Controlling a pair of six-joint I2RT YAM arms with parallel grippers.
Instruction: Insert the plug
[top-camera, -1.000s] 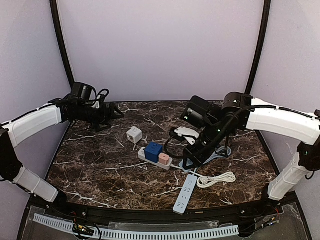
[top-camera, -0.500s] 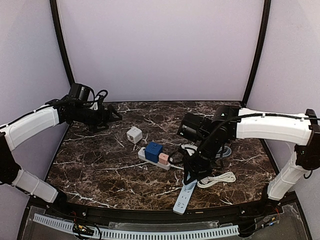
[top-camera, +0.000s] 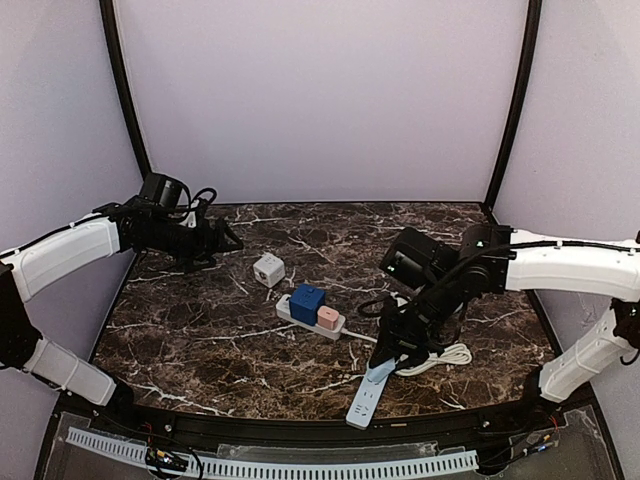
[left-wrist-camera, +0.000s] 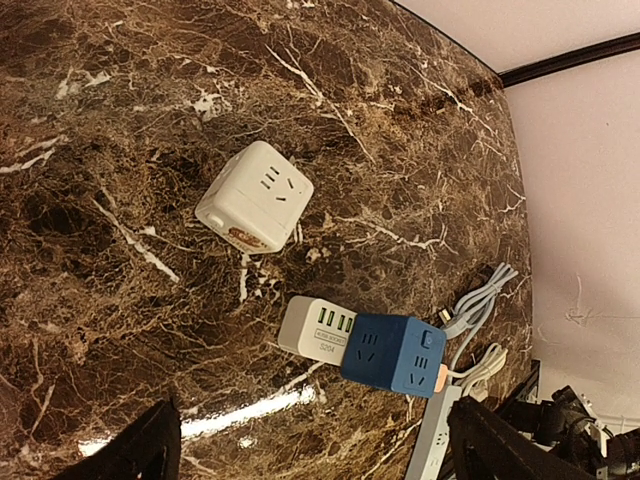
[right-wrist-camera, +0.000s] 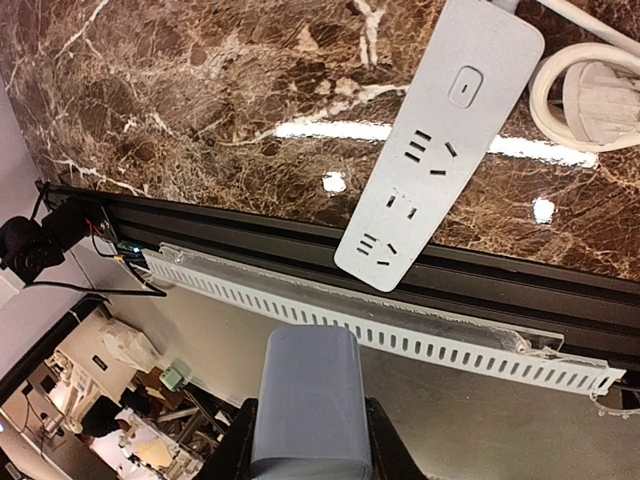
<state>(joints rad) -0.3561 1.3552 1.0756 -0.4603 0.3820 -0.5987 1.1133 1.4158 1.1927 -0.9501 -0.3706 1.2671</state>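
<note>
From where I stand, the right gripper (top-camera: 386, 366) is clenched on a pale blue-grey rounded plastic plug (right-wrist-camera: 303, 400), pinching it by its flanks so the business end faces the table. I'd guess that is so the prongs, which I cannot see, can be lined up with a socket. The plug hangs low in the centre of the overhead view, just above the upper end of the long white plastic power strip (top-camera: 367, 396), and is not yet seated. In the right wrist view the strip lies at upper right, its three outlets and switch bare. The right arm reaches in from the right of the frame, elbow folded, wrist pitched steeply down over the strip, beside the coiled white cable (top-camera: 441, 357). The left gripper (top-camera: 228, 240) is at upper left, jaws spread wide and holding nothing, forearm roughly level and pointing inward, probably parked out of the way. Before it sit a white cube socket (left-wrist-camera: 255, 195) and a blue cube adapter (left-wrist-camera: 390, 355) on the dark marble table (top-camera: 200, 330).
</note>
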